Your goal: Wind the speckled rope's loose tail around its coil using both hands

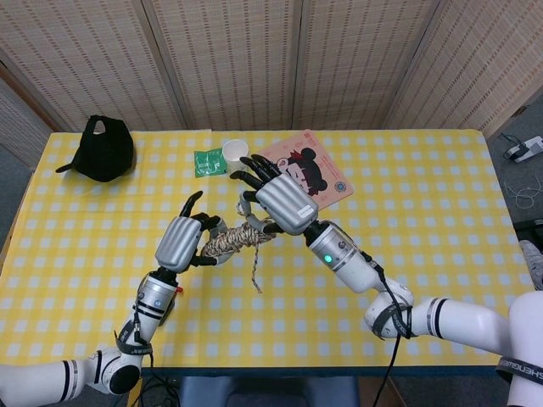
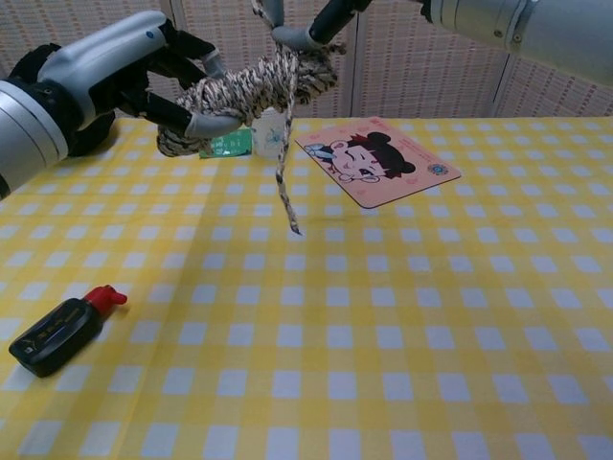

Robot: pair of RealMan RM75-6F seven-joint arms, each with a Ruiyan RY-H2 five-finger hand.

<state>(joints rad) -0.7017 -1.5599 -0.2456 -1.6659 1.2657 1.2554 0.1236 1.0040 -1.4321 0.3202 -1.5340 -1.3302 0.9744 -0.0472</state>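
The speckled rope (image 2: 257,84) was a cream cord flecked with dark brown, wound into a thick, elongated coil held in the air above the yellow-checked table (image 1: 424,220). In the chest view the coil lay roughly level, tilting upward toward its right end, with neighbouring turns packed side by side. The loose tail (image 2: 283,182) left the coil near its middle and hung almost straight down, its frayed tip ending above the tablecloth without touching it. In the head view the same tail (image 1: 254,264) trailed down from the coil (image 1: 233,240).

The left hand (image 1: 183,241) gripped the coil's left end, fingers curled around the bundle. The right hand (image 1: 277,197) met the coil's right end from above; in the chest view its fingertips (image 2: 287,36) appeared to pinch the rope where the tail departs, though most of that hand was cut off by the frame's upper edge.

Behind the coil on the table stood a white paper cup (image 1: 235,155), with a green packet (image 1: 207,161) just beside it and a pink cartoon mat (image 1: 316,174) on its other side. A black cap (image 1: 105,149) lay near the far left corner. A small black bottle with a red cap (image 2: 59,330) lay on its side near the front edge.
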